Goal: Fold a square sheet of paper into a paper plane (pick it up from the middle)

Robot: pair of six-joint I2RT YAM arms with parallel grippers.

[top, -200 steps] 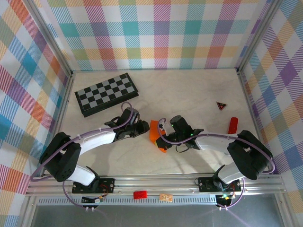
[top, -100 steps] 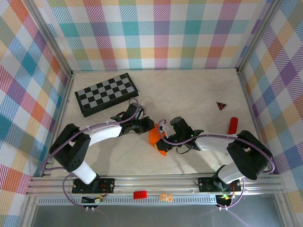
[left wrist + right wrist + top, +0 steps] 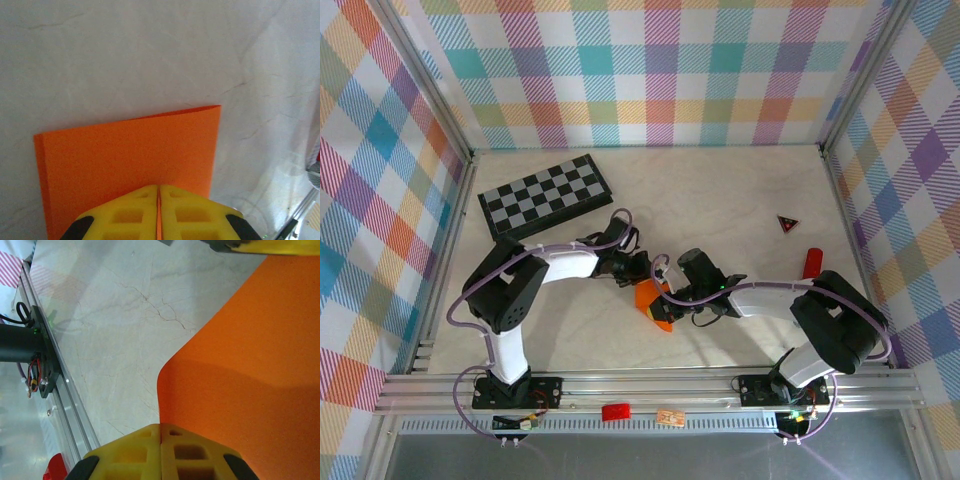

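The square sheet of paper (image 3: 654, 303) is bright orange, folded and bent, and is held up off the table between the two arms. My left gripper (image 3: 642, 274) comes in from its upper left. In the left wrist view its yellow jaws (image 3: 158, 187) are shut on the paper (image 3: 130, 150), with a thin orange line in the seam. My right gripper (image 3: 672, 296) is at the sheet's right side. Its jaws (image 3: 160, 426) are shut where the curved edge of the paper (image 3: 250, 365) runs into them. A left fingertip (image 3: 260, 246) shows at the top of the right wrist view.
A black-and-grey checkerboard (image 3: 546, 198) lies at the back left. A small dark red triangle (image 3: 787, 223) and a red cylinder (image 3: 812, 264) lie at the right. The aluminium rail (image 3: 650, 385) runs along the near edge. Plaid walls enclose the table.
The left arm has swung right to the paper and its gripper has shut on the sheet's upper edge. The right gripper has kept its hold, and the paper has sunk slightly.
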